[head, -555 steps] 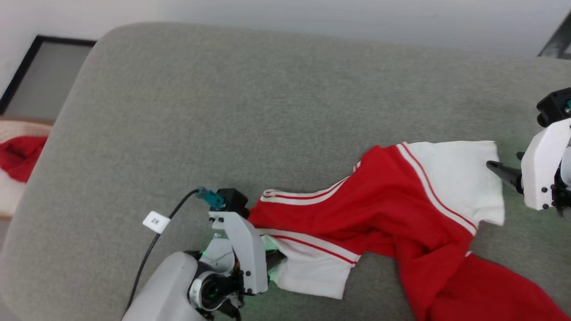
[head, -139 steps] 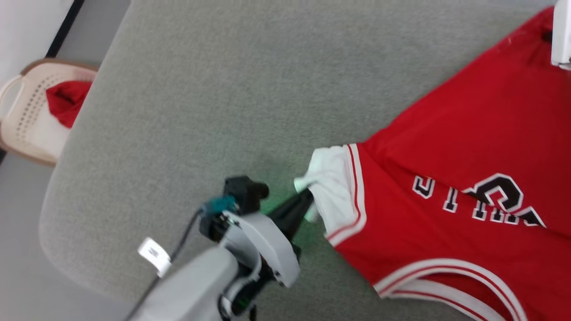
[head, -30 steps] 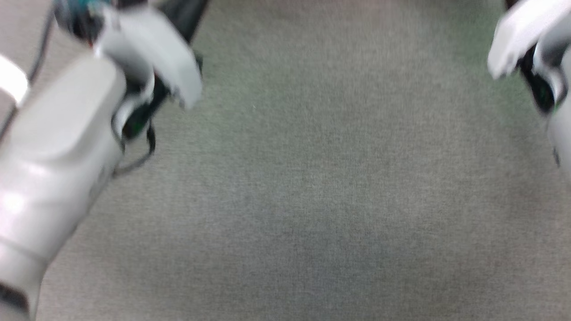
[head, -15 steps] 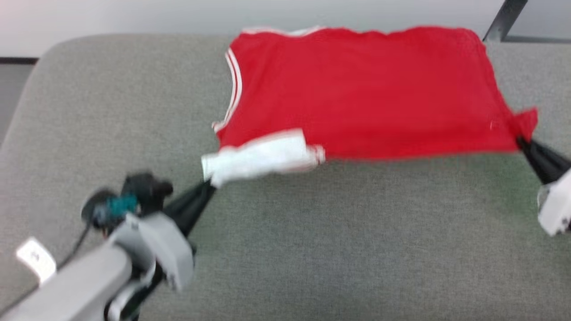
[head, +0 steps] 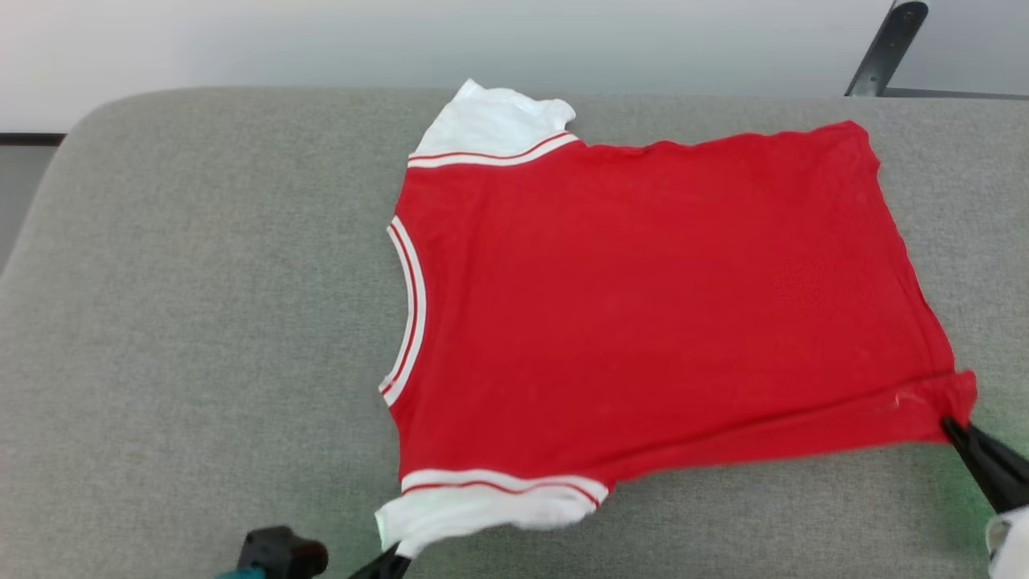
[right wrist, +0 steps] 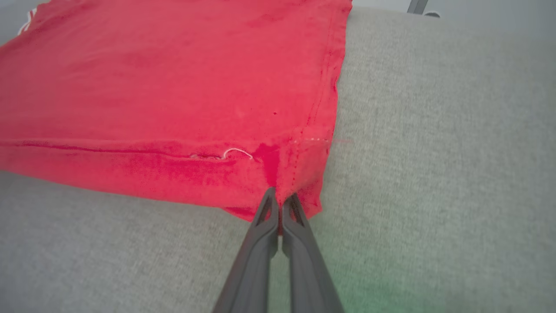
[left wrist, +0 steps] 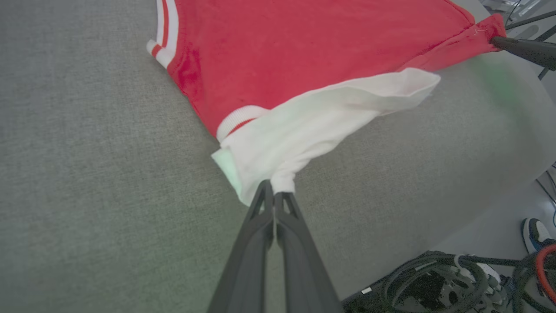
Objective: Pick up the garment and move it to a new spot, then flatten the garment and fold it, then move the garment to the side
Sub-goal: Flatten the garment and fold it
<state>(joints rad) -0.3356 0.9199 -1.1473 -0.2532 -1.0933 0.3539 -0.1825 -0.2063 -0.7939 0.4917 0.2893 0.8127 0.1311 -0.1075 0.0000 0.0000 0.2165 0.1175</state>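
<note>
The garment (head: 643, 305), a red T-shirt with white sleeves and striped trim, lies spread flat on the grey cushion (head: 201, 322), plain red side up, collar to the left. My left gripper (left wrist: 274, 195) is shut on the white near sleeve (left wrist: 304, 134), at the bottom edge of the head view (head: 398, 555). My right gripper (right wrist: 280, 200) is shut on the red hem corner (right wrist: 278, 174), at the lower right of the head view (head: 957, 426). The far sleeve (head: 494, 125) rests near the cushion's back edge.
The cushion's rounded left corner (head: 72, 153) and back edge border a pale wall. A dark metal leg (head: 884, 40) stands behind at the upper right. Cables (left wrist: 438, 282) and a shoe (left wrist: 536, 232) lie on the floor beyond the cushion's near edge.
The head camera has swung about between frames. Half a second ago the shirt hung stretched and bunched between both grippers; now it lies spread flat on the cushion, both grips still on.
</note>
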